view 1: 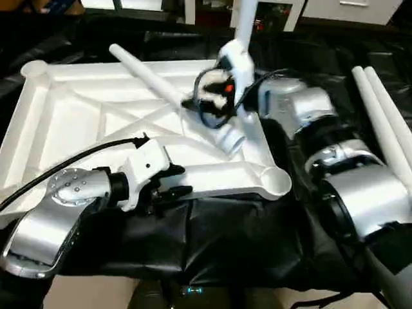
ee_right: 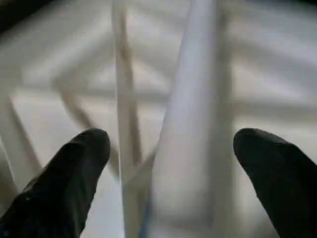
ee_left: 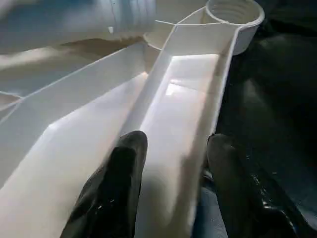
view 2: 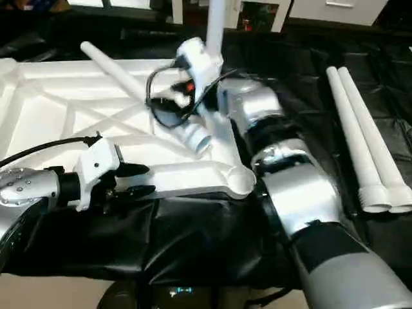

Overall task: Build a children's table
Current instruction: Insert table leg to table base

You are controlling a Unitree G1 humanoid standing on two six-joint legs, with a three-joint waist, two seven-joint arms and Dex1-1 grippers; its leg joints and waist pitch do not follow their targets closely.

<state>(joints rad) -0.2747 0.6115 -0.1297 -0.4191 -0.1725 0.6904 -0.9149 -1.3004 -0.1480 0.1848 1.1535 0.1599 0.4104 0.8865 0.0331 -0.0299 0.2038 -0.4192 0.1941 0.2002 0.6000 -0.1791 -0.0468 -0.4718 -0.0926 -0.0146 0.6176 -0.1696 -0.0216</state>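
Note:
The white table top [view 1: 64, 116] lies upside down on black cloth, its X ribs and round corner sockets facing up. One white leg [view 1: 145, 74] lies slanted across the ribs, with its threaded end [view 1: 232, 138] near the right rim. Another leg [view 1: 246, 19] stands upright at the far right corner. My right gripper [view 1: 209, 96] hovers over the lying leg, open, with its fingers [ee_right: 74, 168] wide on either side of the tube and not touching it. My left gripper [view 1: 175, 181] is at the near rim, fingers [ee_left: 124, 168] partly open across the rim channel.
Two more white legs [view 1: 386, 122] lie side by side on the black cloth [view 1: 212, 238] to the right of the top. The near right corner socket [view 1: 277, 180] is empty. Furniture stands along the far edge.

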